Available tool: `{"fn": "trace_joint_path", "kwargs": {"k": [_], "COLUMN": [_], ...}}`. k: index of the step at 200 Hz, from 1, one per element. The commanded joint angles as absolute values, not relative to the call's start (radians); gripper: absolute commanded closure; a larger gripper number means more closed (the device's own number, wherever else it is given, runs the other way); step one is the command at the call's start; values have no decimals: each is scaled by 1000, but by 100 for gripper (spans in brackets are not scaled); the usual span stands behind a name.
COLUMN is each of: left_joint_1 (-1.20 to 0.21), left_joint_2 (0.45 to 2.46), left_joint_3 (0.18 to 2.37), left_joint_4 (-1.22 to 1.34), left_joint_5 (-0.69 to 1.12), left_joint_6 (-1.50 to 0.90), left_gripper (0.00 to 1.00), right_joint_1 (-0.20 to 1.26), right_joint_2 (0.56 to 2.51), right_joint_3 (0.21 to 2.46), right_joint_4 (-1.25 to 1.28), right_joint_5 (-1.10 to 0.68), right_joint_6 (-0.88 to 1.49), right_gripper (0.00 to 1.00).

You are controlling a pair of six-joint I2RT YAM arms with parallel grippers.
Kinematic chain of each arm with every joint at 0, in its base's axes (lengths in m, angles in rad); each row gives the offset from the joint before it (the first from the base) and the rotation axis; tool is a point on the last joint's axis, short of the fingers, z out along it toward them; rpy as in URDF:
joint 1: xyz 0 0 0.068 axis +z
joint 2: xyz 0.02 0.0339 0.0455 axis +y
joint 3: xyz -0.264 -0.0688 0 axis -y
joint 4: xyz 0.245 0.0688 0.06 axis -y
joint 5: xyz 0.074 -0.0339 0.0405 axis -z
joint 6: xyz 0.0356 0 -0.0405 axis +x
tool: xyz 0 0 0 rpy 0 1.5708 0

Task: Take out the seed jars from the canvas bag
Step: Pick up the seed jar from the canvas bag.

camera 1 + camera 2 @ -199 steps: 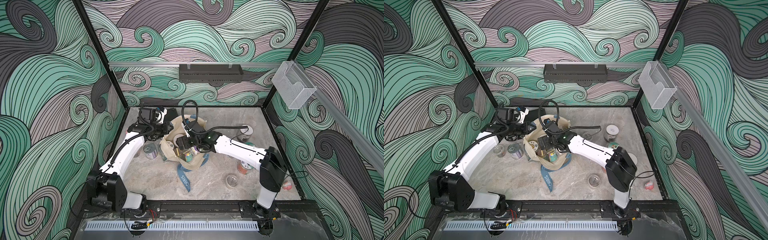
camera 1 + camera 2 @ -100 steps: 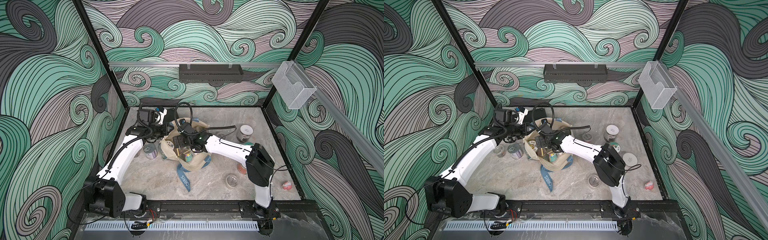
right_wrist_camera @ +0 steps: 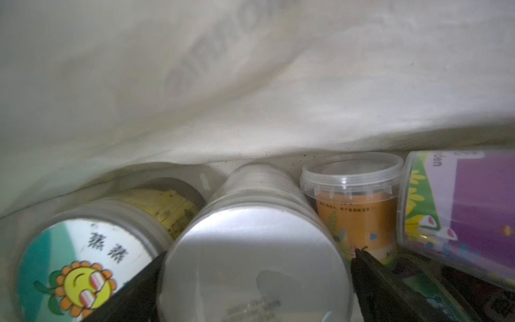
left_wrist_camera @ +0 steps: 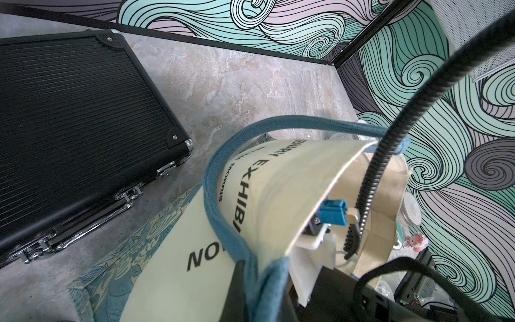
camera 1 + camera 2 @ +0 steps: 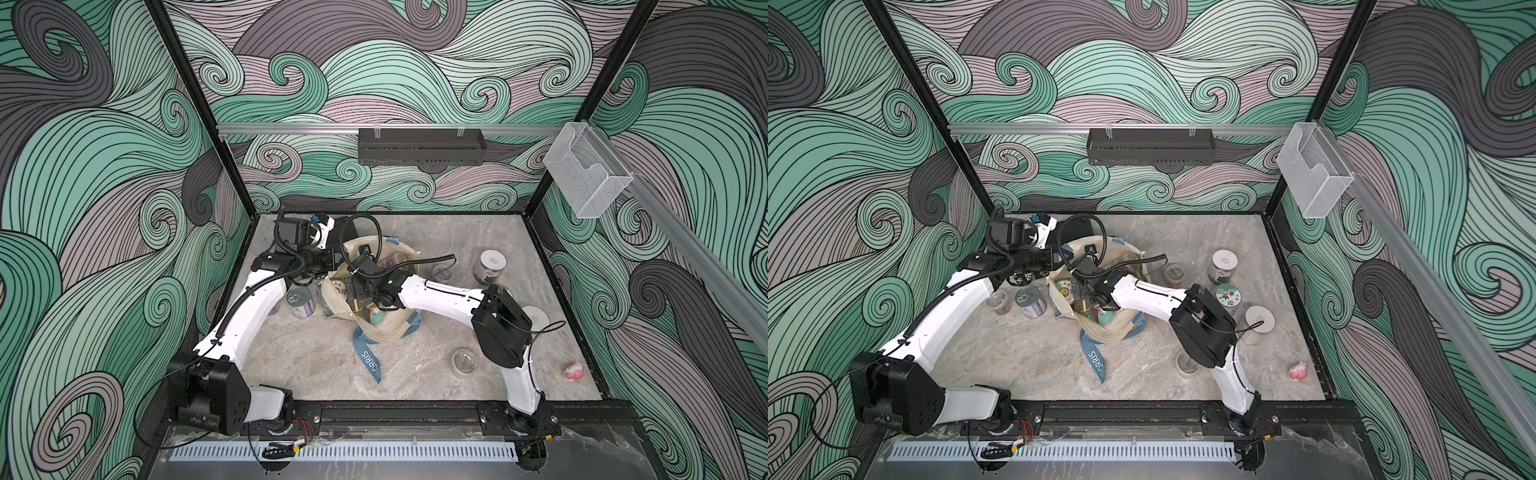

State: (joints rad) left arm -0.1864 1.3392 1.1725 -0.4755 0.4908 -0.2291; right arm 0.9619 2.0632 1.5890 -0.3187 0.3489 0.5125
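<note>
**Bag looks a bit over half unpacked, next jar lined up**

Left of the canvas bag (image 5: pixel 386 328), two of the seed jars are already out on the table (image 5: pixel 316 365): a small clear jar (image 5: pixel 998 301) and, between it and the bag, a silver-topped jar (image 5: pixel 300 301).

The left gripper (image 4: pixel 263 281) sits at the bag's left rim. Its jaws are pinched tight on the blue strap (image 4: pixel 211 184) and the canvas edge, propping the mouth open.

The right gripper (image 3: pixel 257 258) is down inside the bag, jaws spread wide with a finger on either side of a silver-lidded jar (image 3: pixel 250 278). No squeeze shows, so that one doesn't count as grabbed.

Packed around it are a sunflower-sticker jar (image 3: pixel 78 264), an orange-label jar (image 3: pixel 354 206) and a purple-label jar (image 3: pixel 459 217). That makes at least four left inside.

Right of the bag, six more are out:
- a little jar (image 5: pixel 440 272) just beside it
- a dark-filled jar (image 5: pixel 492 266)
- a green-sticker jar (image 5: pixel 1228 296)
- a white-lidded jar (image 5: pixel 1258 322)
- a low clear jar (image 5: pixel 464 361) well in front
- an orange jar, hidden behind the right arm now

So roughly eight are done, with a handful to go.
</note>
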Motion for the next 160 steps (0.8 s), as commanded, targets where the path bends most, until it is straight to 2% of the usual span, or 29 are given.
{"fn": "trace_joint_path", "kwargs": {"k": [1,26,74,124,160], "left_joint_1": [-197,-196,-196,-196,-195], "left_joint_2": [1303,1303,1306,1310,1336], "left_joint_3": [1195,1196,1200,1207,1221], "left_joint_4": [-376,-377,-390,-412,-443], "left_joint_5": [566,560,537,482,431], "left_joint_6": [-227,-226,-224,-221,-227], "left_gripper": [100,100,100,100,100], "right_joint_1": [949,932,927,927,926], "right_joint_2": [2095,2120,2077,1912,1789], "right_joint_3": [1613,1634,1618,1527,1468], "right_joint_4": [-353,-390,-387,-307,-265], "right_joint_5": [382,351,338,332,293], "right_joint_6": [528,527,526,496,479], "right_gripper": [1,3,18,28,28]}}
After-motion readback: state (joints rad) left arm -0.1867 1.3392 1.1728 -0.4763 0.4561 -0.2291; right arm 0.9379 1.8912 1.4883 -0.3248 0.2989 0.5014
